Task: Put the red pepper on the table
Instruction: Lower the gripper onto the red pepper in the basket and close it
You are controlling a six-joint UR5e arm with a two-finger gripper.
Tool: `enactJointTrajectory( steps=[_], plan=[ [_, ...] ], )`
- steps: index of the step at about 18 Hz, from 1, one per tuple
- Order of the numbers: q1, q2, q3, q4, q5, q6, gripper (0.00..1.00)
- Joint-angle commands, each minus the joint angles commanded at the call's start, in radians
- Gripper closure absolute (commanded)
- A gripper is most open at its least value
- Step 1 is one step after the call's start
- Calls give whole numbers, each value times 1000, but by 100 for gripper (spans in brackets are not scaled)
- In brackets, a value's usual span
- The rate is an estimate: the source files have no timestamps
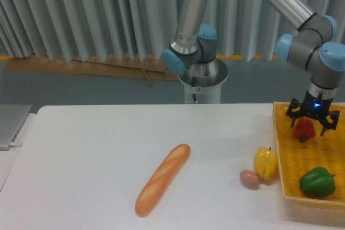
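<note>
camera view: the red pepper (304,129) sits inside the yellow basket (285,149) at the right end of the tabletop (97,154), toward the basket's far side, with the green pepper (317,182) nearer the camera in the same basket. it looks small, glossy and rounded, so i judge it light and fairly stiff but slippery; a plastic or real skin like that could squirt out of a pinch taken too high or too low. the safest hold is probably across its widest part, fingers on opposite flanks, not on the stem.

the tool (312,123) hangs directly over the red pepper, pointing straight down, its dark fingers spread to either side of the pepper's top. the fingers appear to straddle it with the jaws apart, though whether the pads already touch the skin is too small to tell. the arm reaches in from the base behind the tabletop, its long silver link running out to the right and the wrist bent down above the basket.

left of the basket, on the tabletop, lie the yellow pepper (265,163), a small egg (249,179) touching or just beside it, and farther left a baguette (162,186).
</note>
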Motion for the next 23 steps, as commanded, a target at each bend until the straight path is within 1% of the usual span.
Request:
enactJointTrajectory(
  steps=[4, 5, 7, 10, 15, 16, 17, 20, 23],
  plan=[
    [5, -18, 6, 2, -2, 0, 0],
    [6, -21, 9, 2, 0, 2, 4],
    [3, -26, 15, 0, 3, 2, 35],
    [-1, -23, 23, -3, 5, 3, 52],
    [-9, -17, 31, -8, 6, 6, 55],
    [-11, -15, 34, -9, 6, 6, 61],
    [-12, -14, 32, -9, 6, 6, 64],
    [-27, -9, 37, -9, 6, 5, 64],
    [-81, 29, 46, -12, 9, 5, 63]
  ],
)
